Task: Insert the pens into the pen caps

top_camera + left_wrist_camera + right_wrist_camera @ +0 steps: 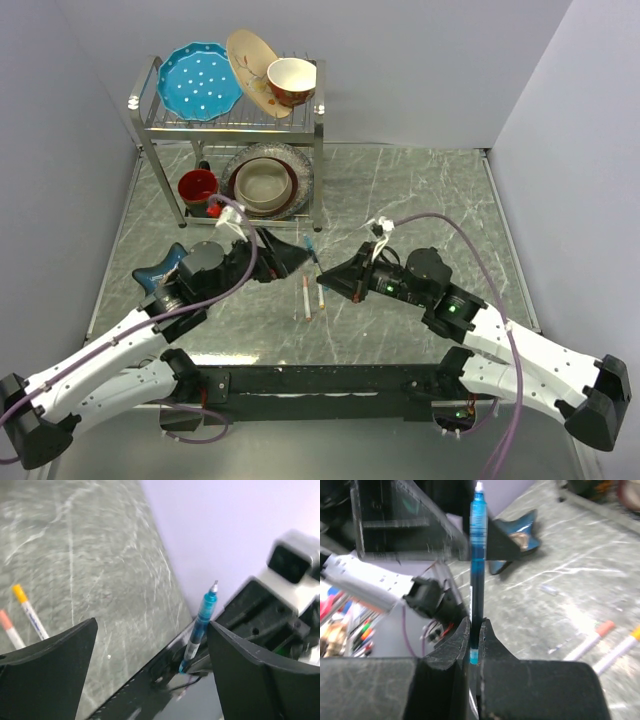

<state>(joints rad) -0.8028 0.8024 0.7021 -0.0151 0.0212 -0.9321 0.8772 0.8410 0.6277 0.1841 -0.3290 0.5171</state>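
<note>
Blue pen (478, 555) pinched by right fingers (451, 647); left fingers (240, 667) spread wide, flanking it untouched; white pens (307, 298) lie well clear

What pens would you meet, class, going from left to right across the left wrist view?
pink-capped white pen → orange-capped white pen → blue pen

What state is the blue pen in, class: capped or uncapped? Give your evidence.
Uncapped. The blue pen shows a bare metal tip at its top; the right hand is shut on its lower end.
</note>
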